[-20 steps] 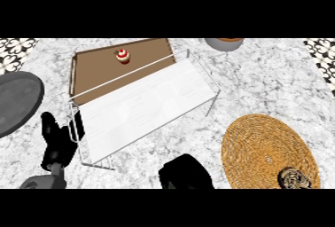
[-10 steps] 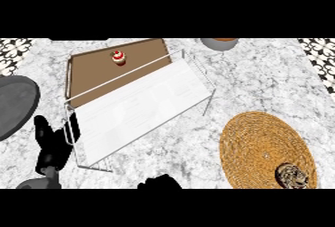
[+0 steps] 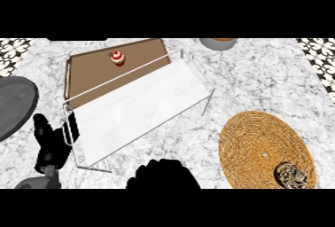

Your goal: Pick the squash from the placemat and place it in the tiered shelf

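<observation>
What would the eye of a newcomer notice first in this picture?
First the white wire tiered shelf, slanting across the centre, with a small cupcake on its brown tier. Then the round woven placemat at the right, with the mottled squash near its lower edge.

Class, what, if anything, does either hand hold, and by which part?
Nothing: the squash lies on the placemat, apart from the left hand and right hand.

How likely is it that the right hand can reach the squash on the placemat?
Probably yes: only counter and placemat lie between the right hand and the squash.
</observation>
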